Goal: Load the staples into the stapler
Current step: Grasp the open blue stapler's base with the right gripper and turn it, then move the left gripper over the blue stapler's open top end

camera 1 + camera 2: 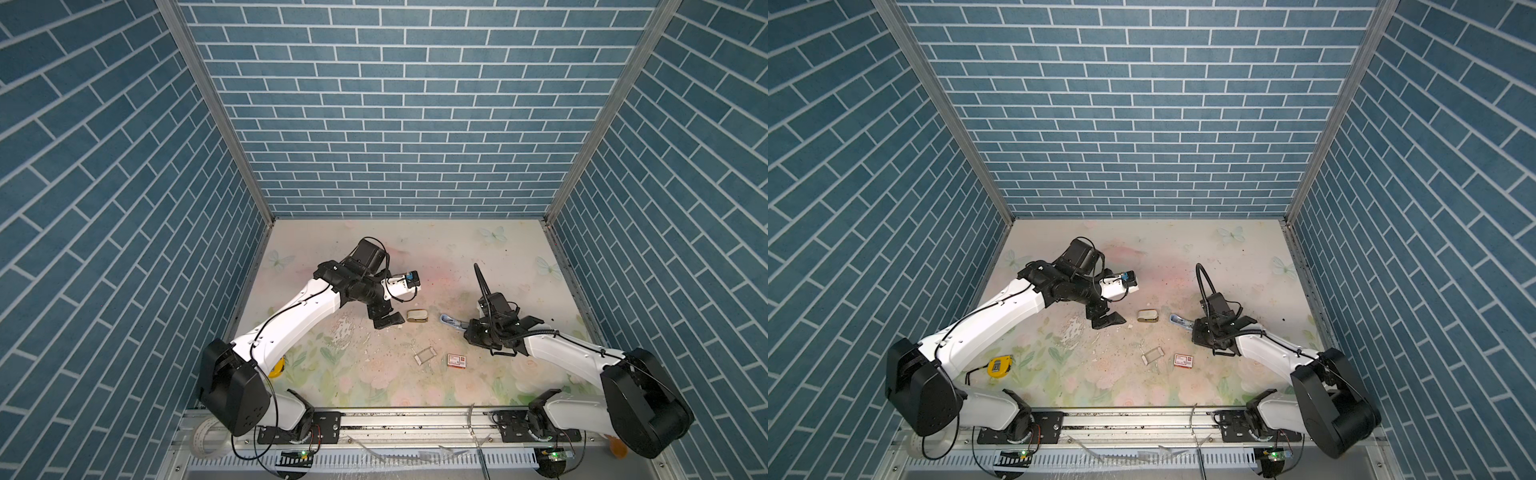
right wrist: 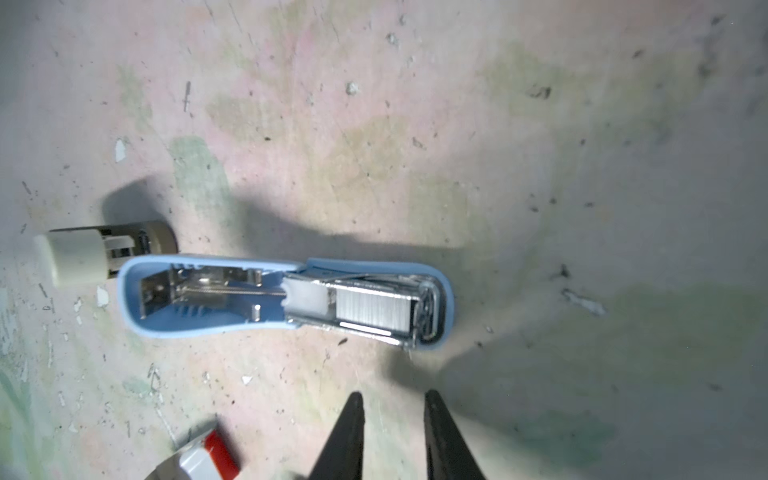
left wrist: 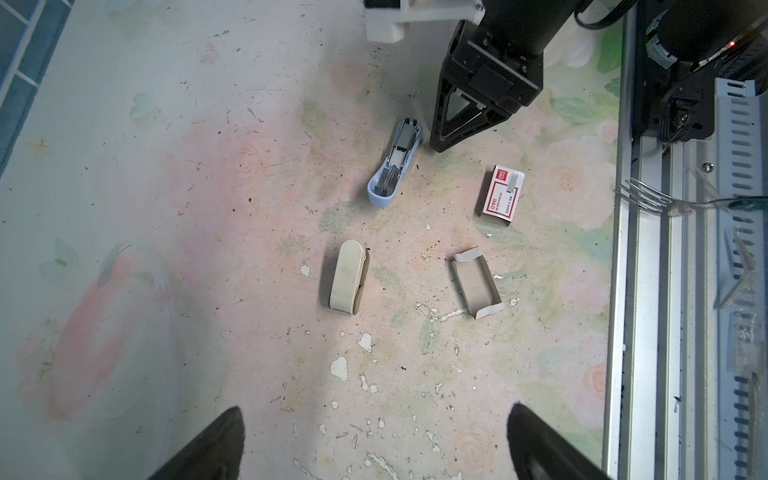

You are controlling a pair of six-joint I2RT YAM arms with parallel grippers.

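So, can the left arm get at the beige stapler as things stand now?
Probably yes: the left gripper is open, the beige stapler lies just ahead of it, and nothing stands between them.

Staplers: two, a blue stapler and a cream stapler
Staples: one strip
Red-and-white box: one
Cardboard tray: one
Tape measure: one
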